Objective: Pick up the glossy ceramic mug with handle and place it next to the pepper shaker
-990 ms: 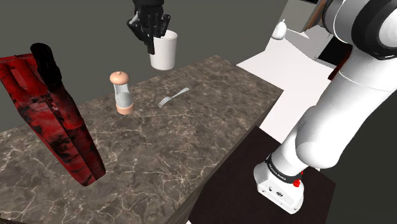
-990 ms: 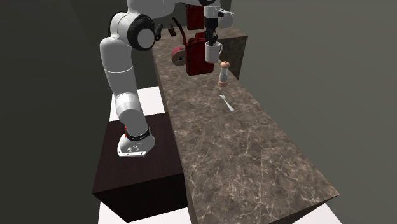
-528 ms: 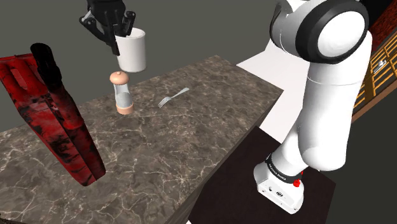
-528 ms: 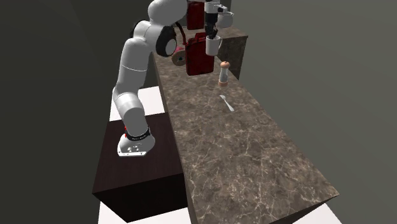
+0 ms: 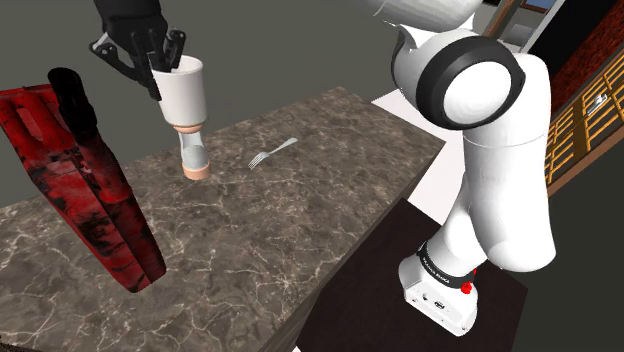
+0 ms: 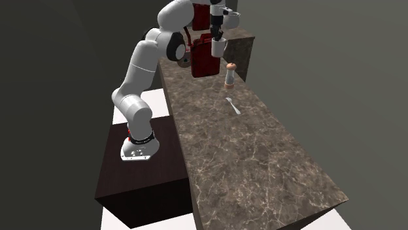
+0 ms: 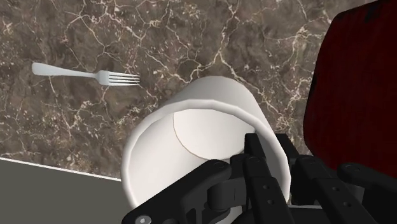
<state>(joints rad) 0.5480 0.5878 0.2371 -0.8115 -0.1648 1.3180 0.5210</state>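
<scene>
Nearest in the shoulder view we have the dark stand (image 5: 365,290) with the white arm (image 5: 500,170) mounted on it, well apart from the pepper shaker (image 5: 195,156) and on its near side. The brown marbled countertop (image 5: 260,240) runs from beside the stand out past the shaker.

A red and black object (image 5: 95,190) stands on the countertop to the shoulder view's left of the shaker. It is nearer the camera than the shaker and apart from it. A silver fork (image 5: 272,152) lies flat to the shoulder view's right of the shaker, near but not touching, tines toward the shaker. The shaker stands upright on the countertop, with a clear body and tan base.

The white mug (image 5: 183,92) is in the air above the shaker, off the countertop, mouth up. In the shoulder view its base covers the shaker's cap. In the second exterior view it hangs higher than the shaker and offset toward the red and black object, with a gap to the cap. We cannot tell if it is straight over the shaker.

The black gripper (image 5: 163,62) sits above the shaker too, clamped on the mug's rim. In the wrist view one of the fingers (image 7: 257,153) is inside the mouth against the wall, the other outside.
</scene>
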